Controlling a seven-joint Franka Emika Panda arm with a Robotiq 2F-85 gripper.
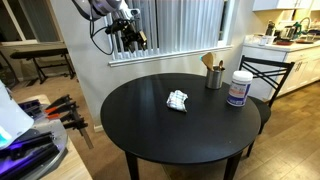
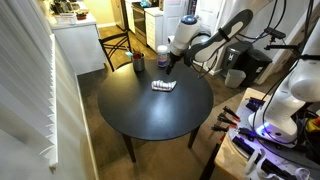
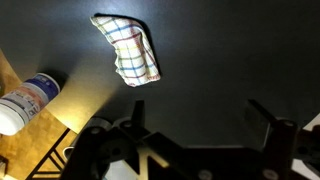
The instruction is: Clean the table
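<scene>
Gripper (image 3: 200, 128): hung over the table (image 1: 190, 128), fingers apart.
Cloth (image 3: 130, 50): checked, lay crumpled near the center.
Canister (image 1: 238, 88): stood at the right edge, beside 1 utensil cup (image 1: 214, 76).

Round matte black table (image 1: 150, 130) bears a crumpled white checked cloth (image 1: 177, 100) mid-top; a grey utensil cup (image 1: 214, 76) and white plastic canister (image 1: 239, 89) stand by one edge.

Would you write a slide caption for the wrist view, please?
Open gripper hovers above the round matte black table, near a crumpled checked white cloth and white blue-labelled canister.
</scene>
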